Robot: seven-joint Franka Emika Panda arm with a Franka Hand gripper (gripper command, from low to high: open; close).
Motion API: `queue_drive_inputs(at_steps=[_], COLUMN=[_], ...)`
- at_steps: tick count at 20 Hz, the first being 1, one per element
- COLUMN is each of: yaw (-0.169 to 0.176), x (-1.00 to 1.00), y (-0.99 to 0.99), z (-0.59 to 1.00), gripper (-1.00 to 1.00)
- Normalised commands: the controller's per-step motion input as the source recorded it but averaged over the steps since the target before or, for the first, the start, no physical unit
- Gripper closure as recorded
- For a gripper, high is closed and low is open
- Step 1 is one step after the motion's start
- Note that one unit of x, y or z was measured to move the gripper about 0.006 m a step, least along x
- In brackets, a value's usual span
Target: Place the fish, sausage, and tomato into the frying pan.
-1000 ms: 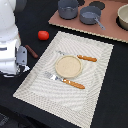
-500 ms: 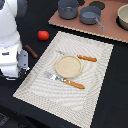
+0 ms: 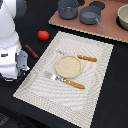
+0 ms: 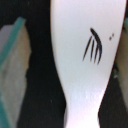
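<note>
In the wrist view the white fish (image 4: 85, 55), with black gill marks, fills the picture on the black table. My gripper (image 4: 67, 65) is open, just above the fish. One grey, teal-edged finger (image 4: 12, 70) stands apart from one side of it. The other finger shows as a sliver at the opposite edge. In the exterior view my arm (image 3: 12, 55) hides part of the gripper and most of the fish. The tomato (image 3: 43, 35) and the sausage (image 3: 31, 51) lie on the black table beside the arm. The frying pan (image 3: 89, 15) sits on the brown board at the back.
A striped placemat (image 3: 95, 80) holds a tan plate (image 3: 67, 66), a fork (image 3: 65, 81) and a knife (image 3: 80, 57) with orange handles. A deeper grey pot (image 3: 67, 7) and a black burner spot are near the pan. A bowl (image 3: 123, 15) is at the exterior view's far right.
</note>
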Motion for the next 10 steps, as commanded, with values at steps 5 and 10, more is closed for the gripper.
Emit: queue_drive_inputs(at_steps=[5,10], yaw=[-0.012,-0.018], x=[0.07,0.42], y=[0.09,0.50], z=[0.51,1.00], gripper=[1.00,1.00])
